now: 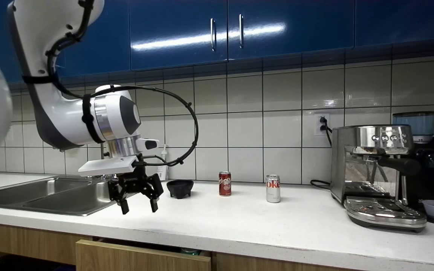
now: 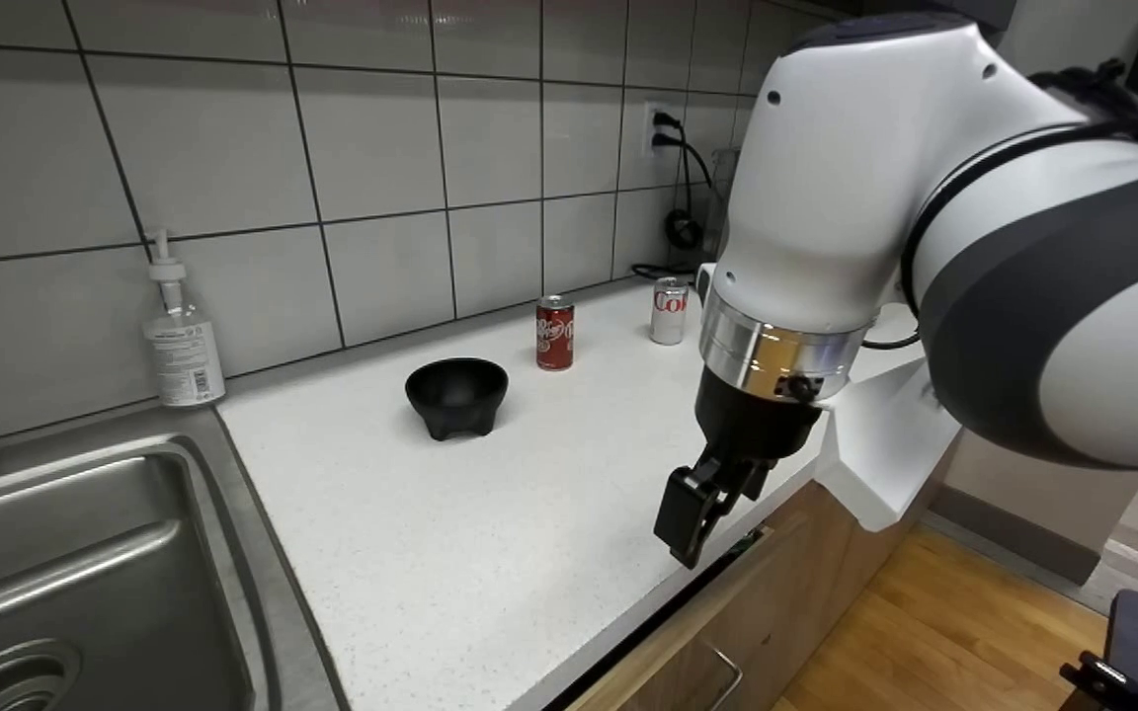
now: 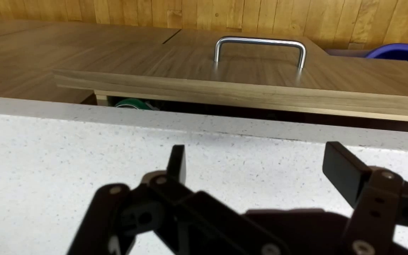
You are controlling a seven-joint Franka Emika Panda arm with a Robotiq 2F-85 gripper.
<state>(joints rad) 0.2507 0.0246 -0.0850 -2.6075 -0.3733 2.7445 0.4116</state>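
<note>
My gripper (image 3: 255, 159) is open over the white countertop (image 3: 48, 156), near its front edge, and nothing lies between its fingers. In an exterior view the gripper (image 1: 139, 209) points downward, above the counter. A wooden drawer (image 3: 147, 63) with a metal handle (image 3: 260, 40) is pulled partly out below that edge. Through its gap shows part of a green round object (image 3: 131, 103); the rest is hidden. Behind the gripper stand a black footed bowl (image 2: 457, 395), a red soda can (image 2: 555, 334) and a silver Coke can (image 1: 273, 189), all upright and apart from it.
A steel double sink (image 1: 51, 194) lies at one end of the counter, with a soap pump bottle (image 2: 184, 341) beside it. An espresso machine (image 1: 375, 173) and a grinder (image 1: 426, 165) stand at the far end. Blue cabinets (image 1: 179, 34) hang above.
</note>
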